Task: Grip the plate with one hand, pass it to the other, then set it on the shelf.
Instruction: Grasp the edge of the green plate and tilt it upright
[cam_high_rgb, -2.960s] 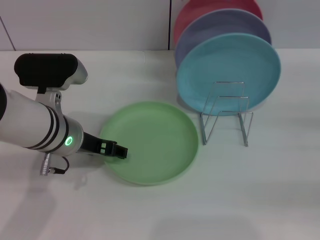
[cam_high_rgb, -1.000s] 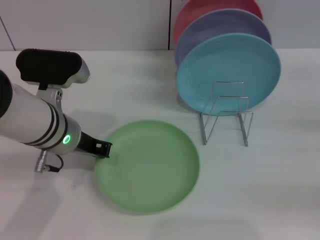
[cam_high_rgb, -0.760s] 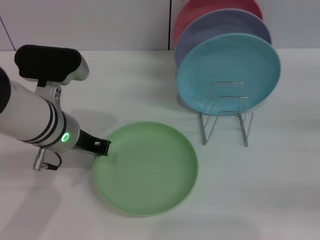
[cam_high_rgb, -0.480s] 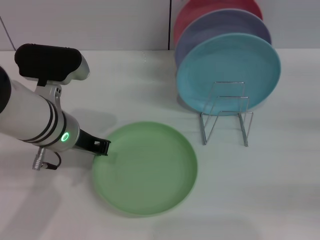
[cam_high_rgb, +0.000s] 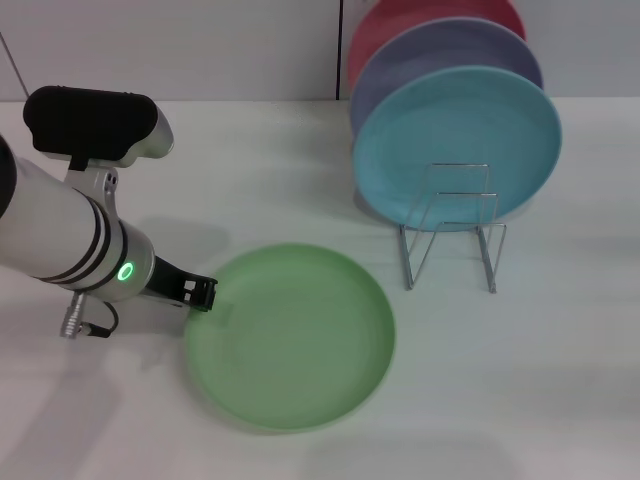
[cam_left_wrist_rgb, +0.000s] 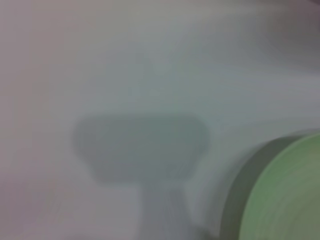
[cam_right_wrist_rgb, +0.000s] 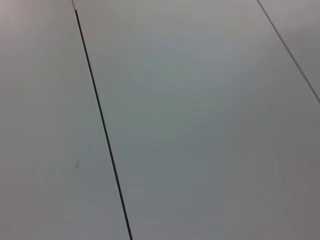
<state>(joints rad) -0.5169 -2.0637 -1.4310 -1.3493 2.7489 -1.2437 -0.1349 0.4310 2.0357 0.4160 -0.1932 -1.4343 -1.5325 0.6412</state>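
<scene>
**Q:** Plate position, please — where is the light green plate (cam_high_rgb: 290, 337) sitting?

**A:** It is lying flat on the white table (cam_high_rgb: 560, 380), near the front and a little left of centre. Its left rim is meeting the tip of the left gripper (cam_high_rgb: 203, 293), which is reaching in from the left on a white-and-silver arm with a glowing green light (cam_high_rgb: 125, 271).

**Q:** Is that claw grasping the rim?

**A:** I cannot tell. The black fingertip is sitting right at the plate's edge, and the gripper is nearly closed, but whether it is holding the rim is not showing. In the left wrist view only a curved slice of the plate (cam_left_wrist_rgb: 287, 197) is appearing, blurred.

**Q:** And the shelf?

**A:** The silver wire rack (cam_high_rgb: 452, 235) is standing to the right of the plate, apart from it. A turquoise-blue plate (cam_high_rgb: 456, 146) is leaning upright behind its loops, with a lavender plate (cam_high_rgb: 400, 62) and a red plate (cam_high_rgb: 375, 25) stacking farther back.

**Q:** What about the right gripper?

**A:** It is not appearing anywhere; its wrist camera is facing a pale panelled surface (cam_right_wrist_rgb: 200, 125)
</scene>
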